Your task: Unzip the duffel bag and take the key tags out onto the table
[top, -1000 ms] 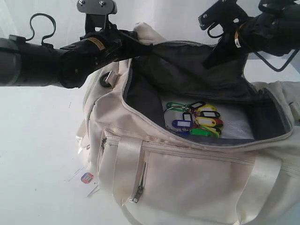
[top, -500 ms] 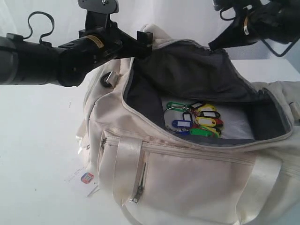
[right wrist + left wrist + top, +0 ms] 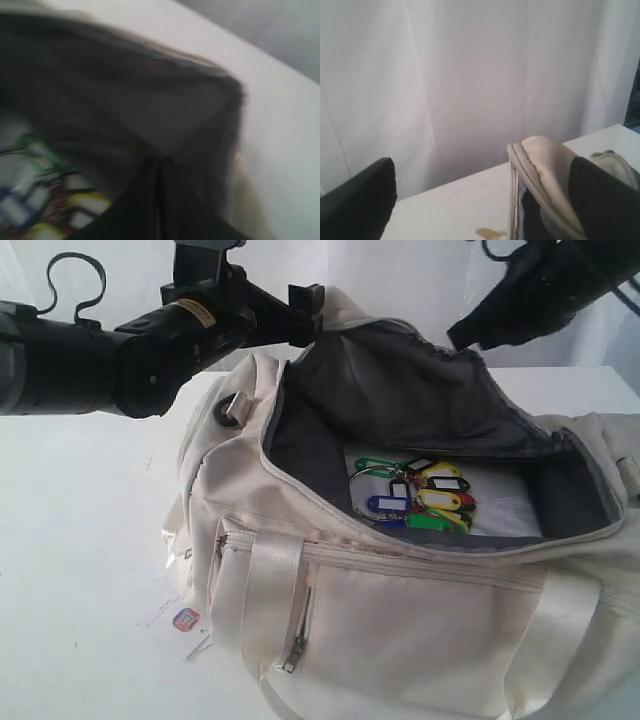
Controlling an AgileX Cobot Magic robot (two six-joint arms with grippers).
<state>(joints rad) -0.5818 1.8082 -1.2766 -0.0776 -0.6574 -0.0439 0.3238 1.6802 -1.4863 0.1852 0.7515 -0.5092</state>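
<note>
Exterior view: the duffel bag [image 3: 400,630] lies unzipped on the table [image 3: 80,570], its mouth gaping, and the key tags [image 3: 420,498] rest inside on its floor, near the front rim. My left gripper [image 3: 300,312] hangs with jaws spread by the bag's far left end. My right gripper [image 3: 462,337], pressed together, touches the upright far edge of the opening. Left wrist view: my fingers [image 3: 360,200] stand wide apart, the bag's cream end just beside one. Right wrist view: blurred. My fingertips [image 3: 150,200] meet against the grey lining [image 3: 125,100]; whether cloth is pinched I cannot tell.
</note>
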